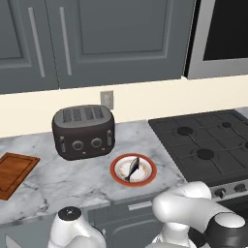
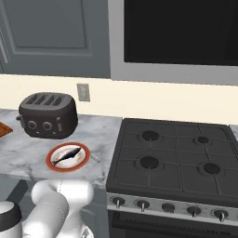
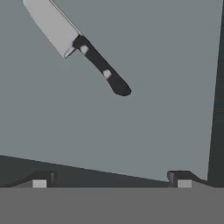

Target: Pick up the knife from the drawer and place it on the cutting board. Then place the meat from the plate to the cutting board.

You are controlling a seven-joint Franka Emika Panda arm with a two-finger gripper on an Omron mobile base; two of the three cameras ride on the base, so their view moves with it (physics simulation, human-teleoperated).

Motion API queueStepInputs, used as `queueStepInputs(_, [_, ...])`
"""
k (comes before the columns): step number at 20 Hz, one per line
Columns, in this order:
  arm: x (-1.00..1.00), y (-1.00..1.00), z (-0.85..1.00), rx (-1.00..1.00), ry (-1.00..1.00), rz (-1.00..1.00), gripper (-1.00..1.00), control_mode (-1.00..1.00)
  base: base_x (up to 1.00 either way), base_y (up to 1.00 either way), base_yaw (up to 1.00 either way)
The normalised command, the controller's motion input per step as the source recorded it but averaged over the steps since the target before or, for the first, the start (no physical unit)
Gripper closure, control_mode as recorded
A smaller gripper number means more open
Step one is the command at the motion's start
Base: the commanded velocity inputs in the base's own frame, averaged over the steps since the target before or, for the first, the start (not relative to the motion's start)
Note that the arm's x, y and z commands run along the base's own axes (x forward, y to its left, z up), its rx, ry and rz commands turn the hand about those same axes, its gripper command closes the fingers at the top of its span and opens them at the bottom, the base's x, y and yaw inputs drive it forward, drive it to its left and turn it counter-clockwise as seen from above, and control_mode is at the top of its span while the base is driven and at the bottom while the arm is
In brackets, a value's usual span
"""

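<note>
Your hand view looks down into the drawer (image 3: 144,127), where the knife (image 3: 76,46) lies flat on the grey floor, its blade tip cut off by the frame's top-left edge. Your fingers (image 3: 39,180) stand wide apart, holding nothing, well short of the handle. On the tabletop (image 1: 58,179), the meat (image 1: 132,168) rests on the plate (image 1: 147,175); the cutting board (image 1: 12,173) is partly cropped at left.

The knife (image 3: 76,48) lies diagonally at upper left on the drawer (image 3: 144,131) floor; the meat (image 1: 131,169) rests on the plate (image 1: 117,165) at centre, the cutting board (image 1: 13,173) at far left.
</note>
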Motion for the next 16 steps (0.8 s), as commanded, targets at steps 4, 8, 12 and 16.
queueStepInputs(4, [0.29, -0.01, 0.0, -0.02, -0.18, 0.17, -1.0, -1.0, 0.0, 0.0, 0.0])
queueStepInputs(8, [0.08, 0.0, 0.0, -0.01, -0.18, 0.19, -1.0, -1.0, 0.0, 0.0, 0.0])
queueStepInputs(12, [0.14, 0.0, -0.04, -0.03, -0.07, 0.2, -1.0, -1.0, 0.0, 0.0, 0.0])
queueStepInputs(16, [0.31, 0.0, -0.28, -0.05, 0.06, 0.19, -1.0, -1.0, 0.0, 0.0, 0.0])
